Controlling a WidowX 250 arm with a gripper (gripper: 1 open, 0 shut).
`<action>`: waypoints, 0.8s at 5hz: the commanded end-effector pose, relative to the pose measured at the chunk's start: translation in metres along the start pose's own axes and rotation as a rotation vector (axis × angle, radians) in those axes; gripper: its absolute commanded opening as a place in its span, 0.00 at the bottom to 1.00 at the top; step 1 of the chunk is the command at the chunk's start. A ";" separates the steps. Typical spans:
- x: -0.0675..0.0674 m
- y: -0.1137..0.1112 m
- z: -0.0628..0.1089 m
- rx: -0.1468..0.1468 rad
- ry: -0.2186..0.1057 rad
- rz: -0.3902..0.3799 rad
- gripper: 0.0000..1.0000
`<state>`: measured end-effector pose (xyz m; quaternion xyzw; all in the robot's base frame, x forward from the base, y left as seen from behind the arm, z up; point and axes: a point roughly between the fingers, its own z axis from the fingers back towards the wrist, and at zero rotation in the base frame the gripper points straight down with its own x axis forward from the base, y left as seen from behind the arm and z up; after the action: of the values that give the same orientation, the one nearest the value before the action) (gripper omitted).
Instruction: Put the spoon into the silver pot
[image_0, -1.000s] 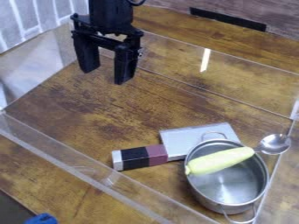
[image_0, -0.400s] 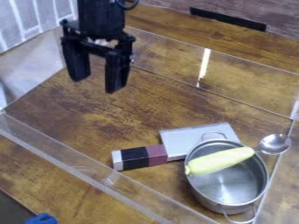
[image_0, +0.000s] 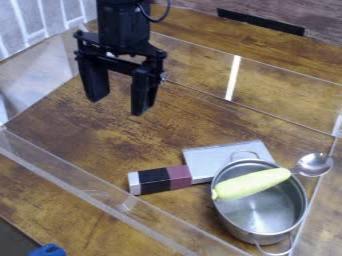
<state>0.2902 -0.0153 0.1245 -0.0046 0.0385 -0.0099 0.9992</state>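
Arm upright at rear-left; gripper (image_0: 118, 91) pointing down; jaws wide apart, empty.

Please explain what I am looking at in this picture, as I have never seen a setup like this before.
This is one camera view, looking down at an angle onto a wooden table fenced by low clear plastic walls. The black thing at the upper left is the end of a robot arm. Its hand has two dark fingers pointing down; they stand open and hold nothing, well above the wood.

At the lower right sits a shiny silver pot. A yellow-green, corn-like spoon handle lies across its rim. Just right of the pot, near the wall, is the spoon's metal bowl. Behind the pot is a flat grey slab, and left of that a small block, part white and part dark.

The spoon is meant to go into the pot; it is not there yet.
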 end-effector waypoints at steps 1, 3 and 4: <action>-0.001 -0.006 0.020 0.011 -0.089 -0.037 1.00; 0.006 0.010 0.029 0.022 -0.096 0.034 1.00; 0.012 0.017 0.030 0.021 -0.110 0.140 1.00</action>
<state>0.2977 -0.0033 0.1363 0.0094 0.0163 0.0486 0.9986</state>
